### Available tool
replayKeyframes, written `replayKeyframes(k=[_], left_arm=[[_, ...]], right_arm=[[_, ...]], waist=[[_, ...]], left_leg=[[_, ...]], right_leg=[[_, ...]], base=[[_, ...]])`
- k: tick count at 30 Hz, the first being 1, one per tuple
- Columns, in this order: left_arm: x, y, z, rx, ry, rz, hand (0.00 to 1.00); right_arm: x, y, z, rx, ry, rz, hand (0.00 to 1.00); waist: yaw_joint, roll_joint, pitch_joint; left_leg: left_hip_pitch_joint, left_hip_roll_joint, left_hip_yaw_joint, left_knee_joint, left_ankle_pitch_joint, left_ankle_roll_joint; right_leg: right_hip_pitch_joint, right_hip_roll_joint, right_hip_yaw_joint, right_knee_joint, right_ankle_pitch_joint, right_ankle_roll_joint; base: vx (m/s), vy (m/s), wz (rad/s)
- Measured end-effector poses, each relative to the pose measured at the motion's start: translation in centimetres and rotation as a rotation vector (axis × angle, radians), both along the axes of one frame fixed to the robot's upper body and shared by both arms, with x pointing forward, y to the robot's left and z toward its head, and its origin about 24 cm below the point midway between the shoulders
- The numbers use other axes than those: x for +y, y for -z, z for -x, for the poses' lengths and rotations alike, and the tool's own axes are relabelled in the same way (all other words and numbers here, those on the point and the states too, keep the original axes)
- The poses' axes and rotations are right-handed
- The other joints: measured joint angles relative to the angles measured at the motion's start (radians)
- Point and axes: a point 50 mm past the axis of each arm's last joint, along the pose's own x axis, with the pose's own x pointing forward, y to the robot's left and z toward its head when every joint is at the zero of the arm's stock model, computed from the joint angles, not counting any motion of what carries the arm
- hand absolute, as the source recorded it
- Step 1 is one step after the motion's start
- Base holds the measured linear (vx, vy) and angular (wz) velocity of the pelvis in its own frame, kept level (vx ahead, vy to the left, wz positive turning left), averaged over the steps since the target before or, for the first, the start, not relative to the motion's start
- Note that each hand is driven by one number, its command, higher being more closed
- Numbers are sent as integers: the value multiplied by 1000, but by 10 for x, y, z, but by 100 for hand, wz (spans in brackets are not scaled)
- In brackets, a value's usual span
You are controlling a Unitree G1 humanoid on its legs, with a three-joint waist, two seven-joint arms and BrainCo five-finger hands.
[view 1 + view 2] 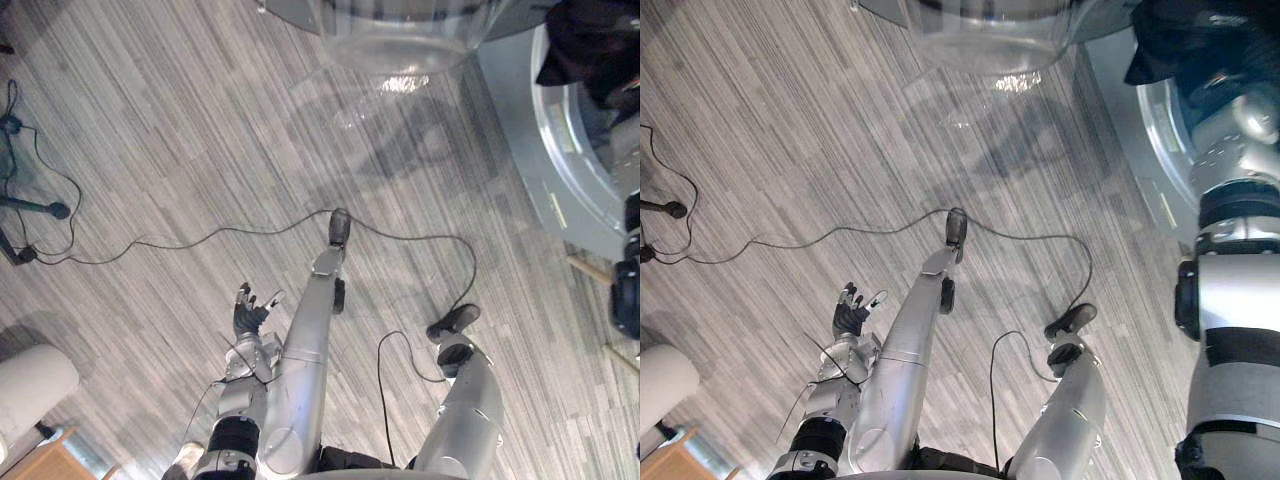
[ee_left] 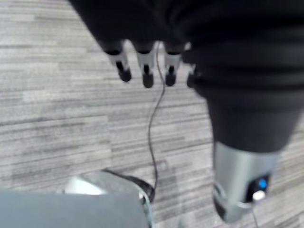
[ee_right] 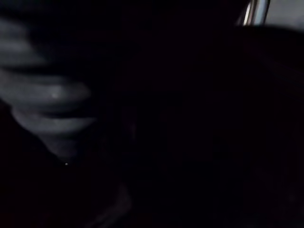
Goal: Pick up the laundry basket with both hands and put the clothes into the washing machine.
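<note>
The grey washing machine (image 1: 520,130) stands at the far right, and its clear round door (image 1: 400,40) is swung open at the top. Dark clothes (image 1: 1200,40) lie bunched in the drum opening. My right arm (image 1: 1230,240) reaches up into that opening. The right hand (image 3: 47,104) shows as a dark ribbed cover amid dark cloth, with its fingers hidden. Low at my left side hangs the left hand (image 1: 252,308), over the bare floor. Its fingers (image 2: 145,71) are straight and hold nothing.
A black stand foot with cables (image 1: 30,205) sits on the striped grey floor at the left. A white rounded object (image 1: 30,385) and a wooden edge (image 1: 50,460) show at the lower left. Wooden legs (image 1: 590,268) stand beside the machine at the right.
</note>
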Motion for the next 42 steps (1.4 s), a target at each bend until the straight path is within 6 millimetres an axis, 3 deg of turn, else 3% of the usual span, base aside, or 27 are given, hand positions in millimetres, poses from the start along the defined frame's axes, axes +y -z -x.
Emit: replayKeyframes(k=[4,10,18,20,24,27,28,33,42], left_arm=[[2,2,2,4,-23,19,0],[5,2,2,-4,-45,29,0],[3,2,3,-6,-74,64,0],[2,3,4,-4,-74,70,0],[4,8,12,12,-93,88,0],[4,9,15,15,-99,96,0],[3,10,16,18,-98,96,0],[-3,13,21,33,-74,92,0],[-2,13,22,20,-93,83,0]], right_arm=[[-7,-1,5,-26,21,-56,100],[-25,23,11,-56,67,-232,100],[-9,31,1,-58,45,-325,100],[-4,16,0,-97,28,-348,100],[19,-55,9,-264,-38,-322,100],[30,-81,16,-339,-56,-301,100],[30,-83,17,-347,-56,-293,0],[40,-113,30,-381,10,-217,0],[28,-117,42,-464,82,-296,0]], waist=[[-3,-1,1],[-29,-1,1],[-42,3,-2],[-41,7,-4],[-51,8,-5],[-54,15,-3],[-53,19,-4],[-58,74,5],[-37,76,4]], left_leg=[[-2,21,37,3,1,3],[-2,48,66,5,1,3],[10,52,116,-27,9,12],[17,50,126,-42,19,15],[32,49,140,-68,35,17],[26,49,142,-75,40,25],[26,50,142,-83,43,28],[11,57,134,-95,47,32],[-10,68,119,-88,49,30]], right_leg=[[-27,3,21,0,2,-1],[-67,12,57,21,1,-2],[-128,-12,94,53,2,-2],[-134,-21,89,52,9,-8],[-134,-22,87,38,22,-9],[-134,-13,77,25,37,-12],[-132,-7,73,11,45,-12],[-113,19,51,-56,76,-6],[-113,31,26,-69,83,-8]], base=[[4,9,-23],[-9,-8,-15],[-26,-7,-11],[-11,-5,-5],[1,-9,-4],[0,0,0],[25,5,-4],[5,12,-7],[-1,1,-2]])
